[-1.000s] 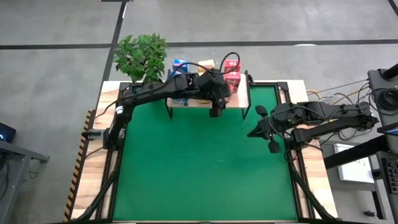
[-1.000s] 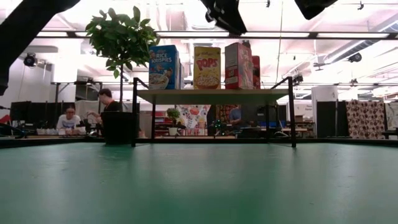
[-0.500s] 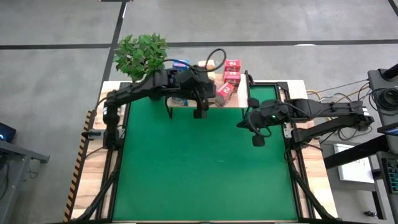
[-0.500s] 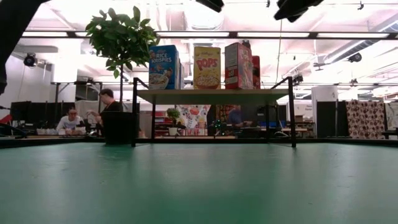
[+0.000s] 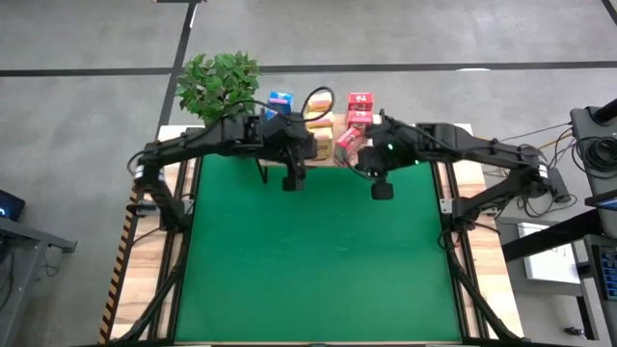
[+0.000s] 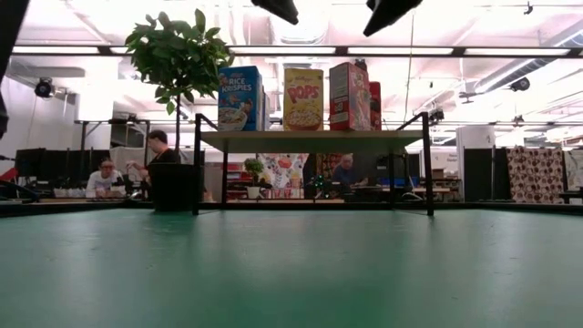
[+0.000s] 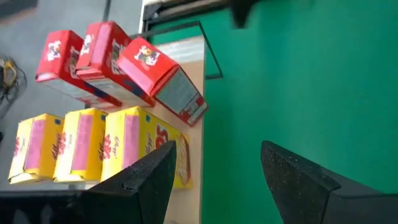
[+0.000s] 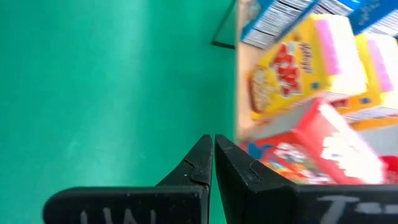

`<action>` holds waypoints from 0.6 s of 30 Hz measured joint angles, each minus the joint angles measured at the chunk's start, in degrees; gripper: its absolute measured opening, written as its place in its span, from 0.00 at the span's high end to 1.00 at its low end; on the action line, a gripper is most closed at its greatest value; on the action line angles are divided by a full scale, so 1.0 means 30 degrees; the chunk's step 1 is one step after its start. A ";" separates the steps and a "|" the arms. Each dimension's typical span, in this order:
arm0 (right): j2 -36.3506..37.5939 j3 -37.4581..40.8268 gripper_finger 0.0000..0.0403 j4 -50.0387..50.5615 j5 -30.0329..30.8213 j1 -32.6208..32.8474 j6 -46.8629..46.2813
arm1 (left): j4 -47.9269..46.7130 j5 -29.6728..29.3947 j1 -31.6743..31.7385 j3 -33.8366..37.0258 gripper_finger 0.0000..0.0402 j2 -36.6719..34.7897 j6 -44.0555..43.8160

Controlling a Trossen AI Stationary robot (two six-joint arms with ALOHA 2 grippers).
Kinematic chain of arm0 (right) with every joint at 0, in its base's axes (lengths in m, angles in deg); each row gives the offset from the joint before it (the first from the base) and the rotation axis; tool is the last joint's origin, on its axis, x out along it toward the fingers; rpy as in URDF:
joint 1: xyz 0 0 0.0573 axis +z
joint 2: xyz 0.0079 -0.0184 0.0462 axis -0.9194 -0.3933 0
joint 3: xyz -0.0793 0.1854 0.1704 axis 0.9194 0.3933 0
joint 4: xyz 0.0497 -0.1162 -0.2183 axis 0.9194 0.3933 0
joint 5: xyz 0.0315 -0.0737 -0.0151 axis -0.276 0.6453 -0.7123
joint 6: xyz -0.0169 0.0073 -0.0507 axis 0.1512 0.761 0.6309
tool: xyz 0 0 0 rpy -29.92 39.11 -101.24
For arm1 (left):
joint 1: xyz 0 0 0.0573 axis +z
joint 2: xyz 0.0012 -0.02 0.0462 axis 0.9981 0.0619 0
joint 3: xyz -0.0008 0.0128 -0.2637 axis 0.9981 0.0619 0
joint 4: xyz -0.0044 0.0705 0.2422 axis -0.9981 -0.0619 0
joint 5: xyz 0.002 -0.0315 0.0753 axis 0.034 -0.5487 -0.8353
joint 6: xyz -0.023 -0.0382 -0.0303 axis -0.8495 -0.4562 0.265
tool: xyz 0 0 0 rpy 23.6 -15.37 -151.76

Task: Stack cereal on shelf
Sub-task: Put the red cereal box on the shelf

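While both arms hang over the far end of the green mat [image 5: 318,260], neither holds a box. Left gripper [image 5: 290,180] sits just in front of the shelf [image 6: 310,139], fingers [image 7: 146,180] spread w/ nothing between. Right gripper [image 5: 381,189] is near the shelf's right end, fingers [image 8: 198,165] pressed together, empty too. Cereal's all on the shelf: blue boxes [image 6: 240,98] on the left, yellow boxes [image 7: 81,146] in the middle, red boxes [image 7: 112,59] on the right, w/ the front red box [image 7: 163,78] turned askew, standing at the edge. Plant [image 5: 218,85] stands by the left end.
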 joint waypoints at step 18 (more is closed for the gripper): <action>-0.5764 -0.7688 0.79 0.5872 0.1872 -0.3837 0.4938 | 1.0581 -0.0023 -0.0071 1.3448 0.46 -1.0052 -0.0690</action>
